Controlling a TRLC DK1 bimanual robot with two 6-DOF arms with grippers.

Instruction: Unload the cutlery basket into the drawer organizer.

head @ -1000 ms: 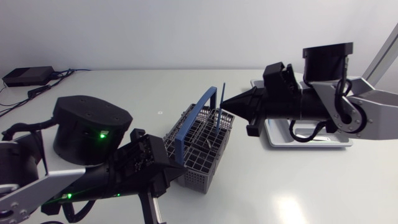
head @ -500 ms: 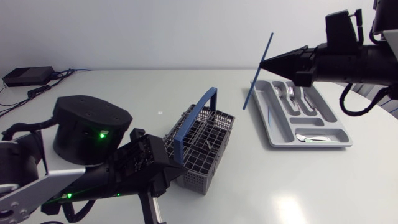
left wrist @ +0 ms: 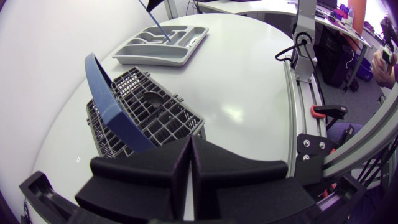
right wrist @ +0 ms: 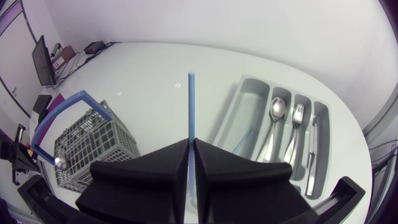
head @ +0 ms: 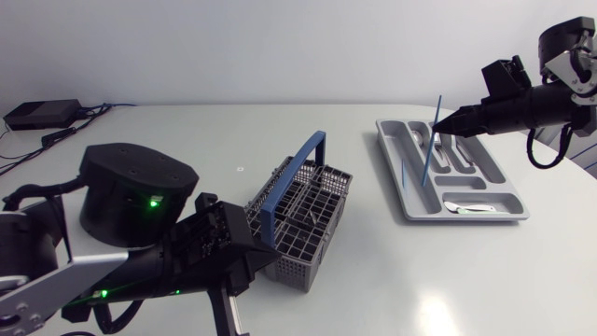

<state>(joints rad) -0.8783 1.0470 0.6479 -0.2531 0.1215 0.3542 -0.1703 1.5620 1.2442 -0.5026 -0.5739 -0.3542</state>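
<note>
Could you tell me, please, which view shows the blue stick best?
The right wrist view: the blue stick runs close and long ahead of the right gripper, which is shut on it. The head view shows it thin, slanting over the organizer. The left wrist view catches only a distant sliver.

White table (head: 392,280), glossy surface, curved edge. Grey wire cutlery basket (head: 297,273) stands on it just ahead of left gripper (left wrist: 189,140), blue handle raised. Grey drawer organizer (head: 466,217) lies flat on table below right gripper (right wrist: 191,142), well apart from basket.
</note>
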